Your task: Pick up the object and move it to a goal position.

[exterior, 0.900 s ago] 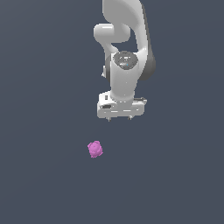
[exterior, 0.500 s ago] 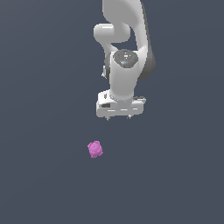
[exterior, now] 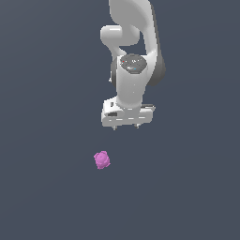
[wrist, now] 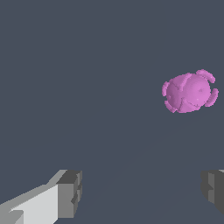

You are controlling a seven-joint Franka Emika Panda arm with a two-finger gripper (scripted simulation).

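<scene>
Short of the object, end effector barely shifted, open.

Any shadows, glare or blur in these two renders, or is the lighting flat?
Exterior view: flat dark backdrop, no cast shadow under the object; soft shading and a dull highlight on the arm; sharp, no blur. Wrist view: object crisp with faceted shading, fingers blocky and cut off by the frame edges; faint lighter streak on the ground, no glare.
</scene>
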